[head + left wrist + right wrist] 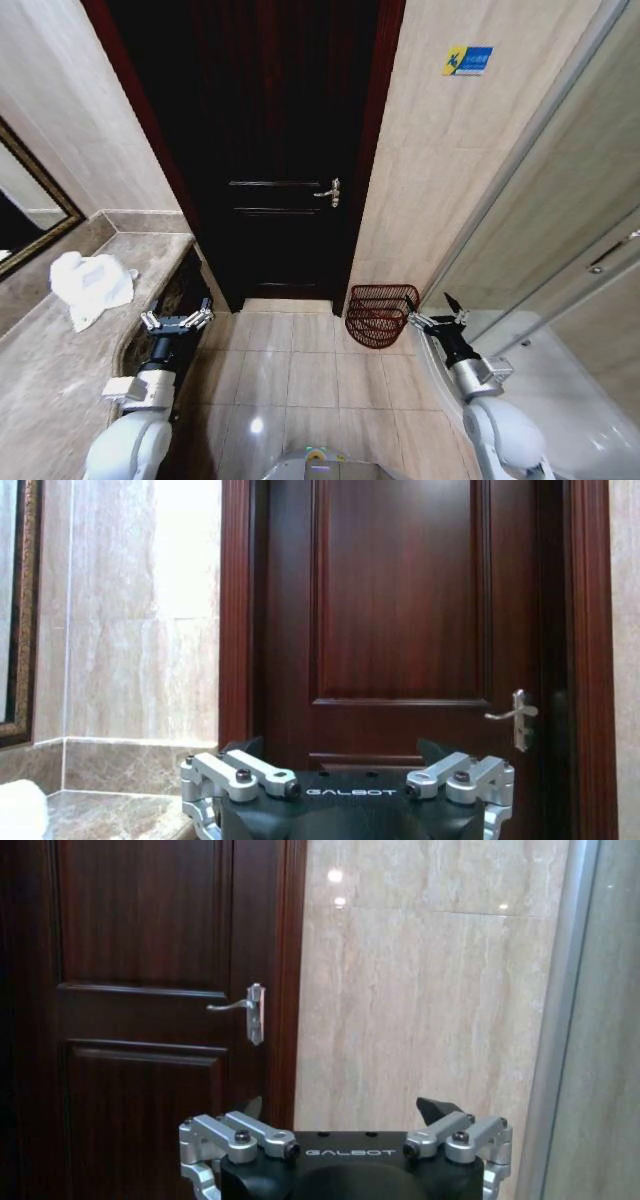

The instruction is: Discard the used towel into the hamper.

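On the marble counter point(40, 400) at 9 o'clock: white towel point(90, 285). Hamper point(381, 313) at 1 o'clock, by the door point(270, 150). Left gripper point(177, 321) and right gripper point(437, 320), marked "GALBOT", fingers apart, empty.

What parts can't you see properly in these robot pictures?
- Head view: the inside of the hamper is too small and dark to tell whether anything lies in it.
- Left wrist view: the towel is cut off by the picture's edge; just a white corner shows.
- Head view: the mirror runs off the edge.
- Left wrist view: the fingertips of the left gripper are dark against the door.
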Available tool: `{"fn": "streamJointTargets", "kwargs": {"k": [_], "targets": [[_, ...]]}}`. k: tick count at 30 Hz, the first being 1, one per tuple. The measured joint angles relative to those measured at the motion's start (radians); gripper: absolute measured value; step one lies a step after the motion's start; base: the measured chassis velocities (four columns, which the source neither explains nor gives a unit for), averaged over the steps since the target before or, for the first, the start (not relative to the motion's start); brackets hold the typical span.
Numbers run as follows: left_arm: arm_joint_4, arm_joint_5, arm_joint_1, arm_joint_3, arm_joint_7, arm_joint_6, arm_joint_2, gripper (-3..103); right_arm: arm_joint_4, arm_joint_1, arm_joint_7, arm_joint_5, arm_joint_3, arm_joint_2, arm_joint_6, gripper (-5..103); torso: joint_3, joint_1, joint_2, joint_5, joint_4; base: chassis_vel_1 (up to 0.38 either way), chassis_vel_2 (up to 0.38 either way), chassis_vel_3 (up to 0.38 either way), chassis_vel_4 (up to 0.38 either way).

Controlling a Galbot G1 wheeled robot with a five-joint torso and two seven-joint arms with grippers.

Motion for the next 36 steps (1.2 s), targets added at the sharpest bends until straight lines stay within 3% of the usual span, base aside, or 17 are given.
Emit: {"fn": "streamJointTargets", "kwargs": {"k": [36], "targets": [[0.005, -0.006, 0.001, -0.004, 0.033, -0.018, -0.005, 100, -0.009, 0.004, -0.004, 0.002, 0.005, -0.001, 0.012, 100, 0.0, 0.0, 0.0, -0.0001, 0.0, -0.044, 0.114, 0.112, -0.044]]}}
